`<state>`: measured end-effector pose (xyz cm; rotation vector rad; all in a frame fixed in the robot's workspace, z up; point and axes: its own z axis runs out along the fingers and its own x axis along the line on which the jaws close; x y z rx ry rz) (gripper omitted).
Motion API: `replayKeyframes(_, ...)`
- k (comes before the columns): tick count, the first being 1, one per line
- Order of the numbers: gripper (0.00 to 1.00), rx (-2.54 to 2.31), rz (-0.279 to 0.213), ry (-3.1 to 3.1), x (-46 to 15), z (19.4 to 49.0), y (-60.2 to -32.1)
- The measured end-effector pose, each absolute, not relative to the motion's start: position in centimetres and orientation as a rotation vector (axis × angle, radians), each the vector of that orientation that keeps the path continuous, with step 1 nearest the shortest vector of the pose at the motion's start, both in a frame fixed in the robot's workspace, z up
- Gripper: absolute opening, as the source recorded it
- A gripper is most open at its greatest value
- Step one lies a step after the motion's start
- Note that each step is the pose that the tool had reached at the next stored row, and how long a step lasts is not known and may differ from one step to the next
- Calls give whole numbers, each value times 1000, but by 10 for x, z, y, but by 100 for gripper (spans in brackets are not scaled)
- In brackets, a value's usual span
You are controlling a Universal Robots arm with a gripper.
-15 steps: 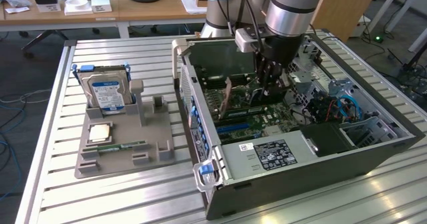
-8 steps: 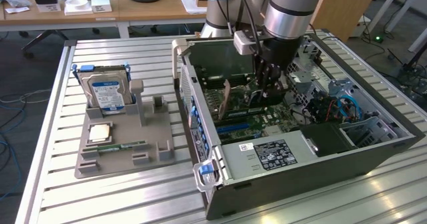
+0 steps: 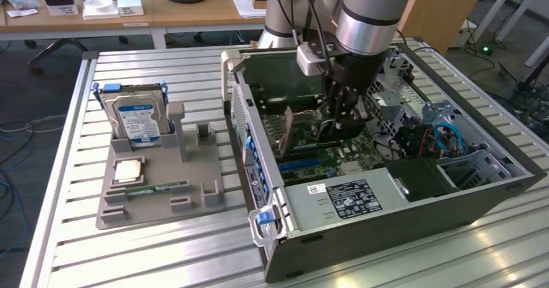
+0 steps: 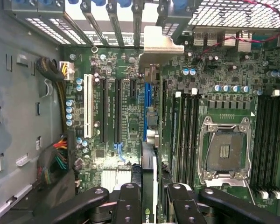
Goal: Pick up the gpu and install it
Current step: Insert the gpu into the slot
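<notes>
Claw (image 4: 151, 203) partly closed, clamping the gpu (image 4: 149, 163) edge-on between its fingers, inside the computer case (image 3: 386, 236), over the motherboard's (image 4: 130, 126) middle, bracket toward the case's slotted edge.

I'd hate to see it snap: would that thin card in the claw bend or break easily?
The gpu is probably stiff: it stands on edge without sagging while the gripper clamps one end. It is likely light for its size, being so thin. It is probably fragile too, as a thin board with a bare face.
</notes>
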<state>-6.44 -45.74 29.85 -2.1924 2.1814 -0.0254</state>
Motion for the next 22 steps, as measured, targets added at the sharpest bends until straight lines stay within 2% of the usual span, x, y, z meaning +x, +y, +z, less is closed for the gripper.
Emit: replayKeyframes(22,26,-2202,-36,2153,-73,286,-460)
